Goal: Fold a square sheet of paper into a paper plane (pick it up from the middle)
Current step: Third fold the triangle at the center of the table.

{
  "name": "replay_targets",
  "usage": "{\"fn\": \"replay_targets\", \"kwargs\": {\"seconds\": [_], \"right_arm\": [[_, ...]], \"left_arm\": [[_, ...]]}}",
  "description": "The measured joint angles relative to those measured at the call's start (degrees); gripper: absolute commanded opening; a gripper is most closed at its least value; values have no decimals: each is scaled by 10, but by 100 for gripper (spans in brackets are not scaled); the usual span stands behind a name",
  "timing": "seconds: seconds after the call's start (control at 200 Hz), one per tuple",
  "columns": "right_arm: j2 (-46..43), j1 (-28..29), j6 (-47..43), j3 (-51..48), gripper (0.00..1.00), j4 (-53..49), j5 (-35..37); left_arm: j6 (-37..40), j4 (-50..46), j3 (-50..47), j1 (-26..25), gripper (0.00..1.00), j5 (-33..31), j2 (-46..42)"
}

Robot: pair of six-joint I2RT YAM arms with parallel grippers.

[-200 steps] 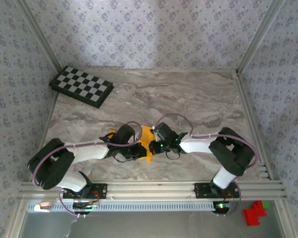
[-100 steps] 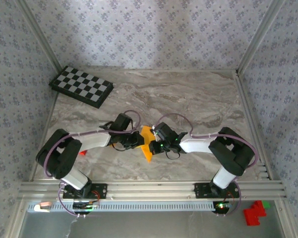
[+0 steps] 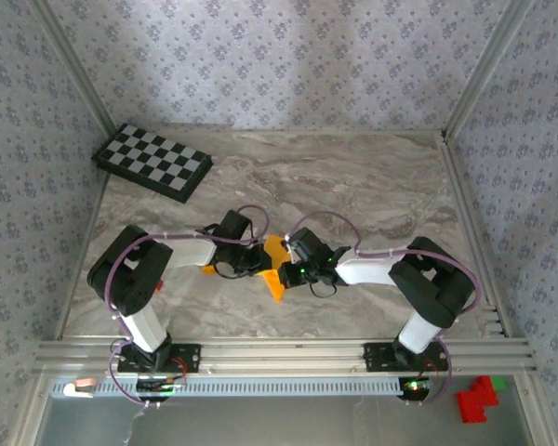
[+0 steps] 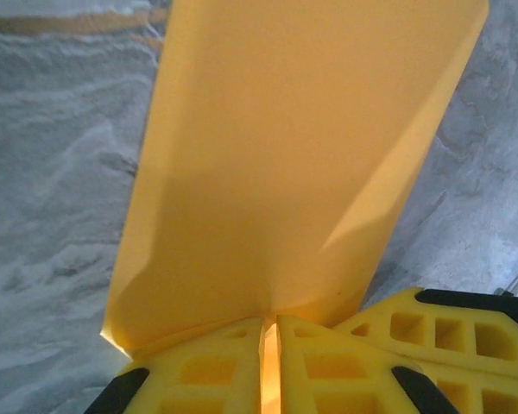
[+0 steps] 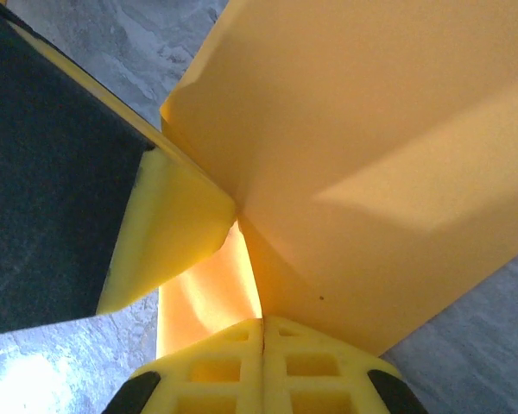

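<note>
1. The left gripper (image 4: 269, 326) is clamped almost shut on the near edge of the square sheet of paper (image 4: 302, 155). Only a thin slit shows between its yellow fingers (image 4: 207, 366), and the paper fills it.
2. The right gripper (image 5: 262, 329) is fully closed on the same sheet and pinches it where 2 flaps meet at a crease. A finger of the left gripper sits just beside that spot, touching the paper.
3. Over the last second the left arm (image 3: 167, 255) has swung its elbow in from the table's left side toward the centre, and its gripper has shifted slightly away from the bases. The right arm (image 3: 381, 269) has kept its place, and so has the sheet's pointed near corner.
4. I judge that the left arm is re-angling its side of the sheet against a fixed right grip. A fold is under way, and the sheet is not yet a dart.
5. From above, the sheet sits between the 2 grippers, over the near half of the table (image 3: 353, 186). Whether it touches the surface I cannot tell.
</note>
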Motion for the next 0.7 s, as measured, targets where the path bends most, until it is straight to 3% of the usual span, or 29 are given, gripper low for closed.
{"fn": "replay_targets", "kwargs": {"seconds": [0.28, 0.7], "right_arm": [[3, -4, -3, 5, 9, -2, -7], [-8, -9, -23, 35, 28, -78, 1]], "left_arm": [[6, 25, -14, 7, 12, 13, 3], [18, 53, -28, 8, 11, 17, 3]]}}
